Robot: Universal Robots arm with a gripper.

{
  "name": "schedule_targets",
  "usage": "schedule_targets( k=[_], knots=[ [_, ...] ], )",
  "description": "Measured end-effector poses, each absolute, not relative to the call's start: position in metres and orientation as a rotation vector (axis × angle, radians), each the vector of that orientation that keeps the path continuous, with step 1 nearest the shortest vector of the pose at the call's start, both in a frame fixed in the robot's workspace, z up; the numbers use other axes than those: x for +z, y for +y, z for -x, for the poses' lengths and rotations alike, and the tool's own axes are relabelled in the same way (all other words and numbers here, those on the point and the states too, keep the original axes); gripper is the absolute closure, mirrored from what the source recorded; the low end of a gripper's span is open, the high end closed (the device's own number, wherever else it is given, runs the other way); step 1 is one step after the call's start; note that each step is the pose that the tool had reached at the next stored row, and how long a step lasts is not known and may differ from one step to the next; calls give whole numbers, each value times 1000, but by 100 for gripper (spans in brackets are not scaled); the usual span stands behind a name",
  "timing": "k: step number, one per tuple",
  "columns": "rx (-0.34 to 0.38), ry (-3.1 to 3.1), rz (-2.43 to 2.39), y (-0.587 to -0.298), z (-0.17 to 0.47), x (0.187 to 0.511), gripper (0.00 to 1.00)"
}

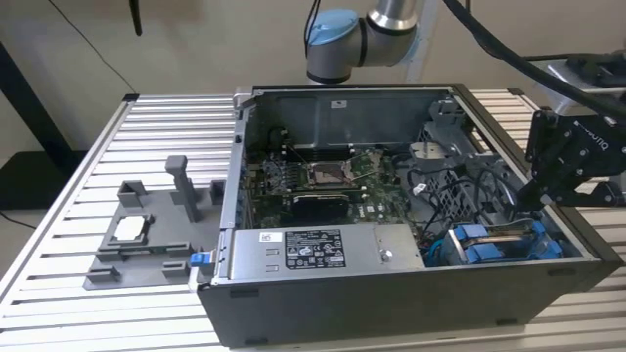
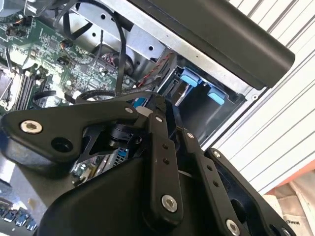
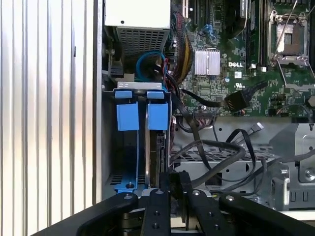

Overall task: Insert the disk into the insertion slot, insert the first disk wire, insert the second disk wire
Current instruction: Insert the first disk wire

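The disk (image 3: pixel 156 117) sits upright in the insertion slot (image 3: pixel 109 162), at the case's (image 1: pixel 391 301) near corner on the exterior view's right. Just beside it the gripper (image 3: pixel 179 181) hangs among black wires (image 3: pixel 216 147), jaws narrow. I cannot tell whether they pinch one. This looks like the first-wire step, which needs the plug squared to the disk.

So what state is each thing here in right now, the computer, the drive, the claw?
Dark grey computer case: side panel off, open.
Silver disk in blue plastic carrier: on edge inside the slot.
Dark grey metal insertion slot: holding the disk.
Black gripper: poised just above the slot.
Small silver square chip: lying on the grey plastic holder outside the case.
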State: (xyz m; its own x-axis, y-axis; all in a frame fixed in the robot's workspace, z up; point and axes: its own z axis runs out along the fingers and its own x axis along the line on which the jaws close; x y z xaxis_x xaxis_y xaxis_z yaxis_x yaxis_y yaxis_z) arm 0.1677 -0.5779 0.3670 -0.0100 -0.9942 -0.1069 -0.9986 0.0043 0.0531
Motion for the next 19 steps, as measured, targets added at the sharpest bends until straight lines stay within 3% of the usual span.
schedule_targets(
  k=[19],
  knots=[
    [174,2198,2182,-585,-168,349,81]
  ],
)
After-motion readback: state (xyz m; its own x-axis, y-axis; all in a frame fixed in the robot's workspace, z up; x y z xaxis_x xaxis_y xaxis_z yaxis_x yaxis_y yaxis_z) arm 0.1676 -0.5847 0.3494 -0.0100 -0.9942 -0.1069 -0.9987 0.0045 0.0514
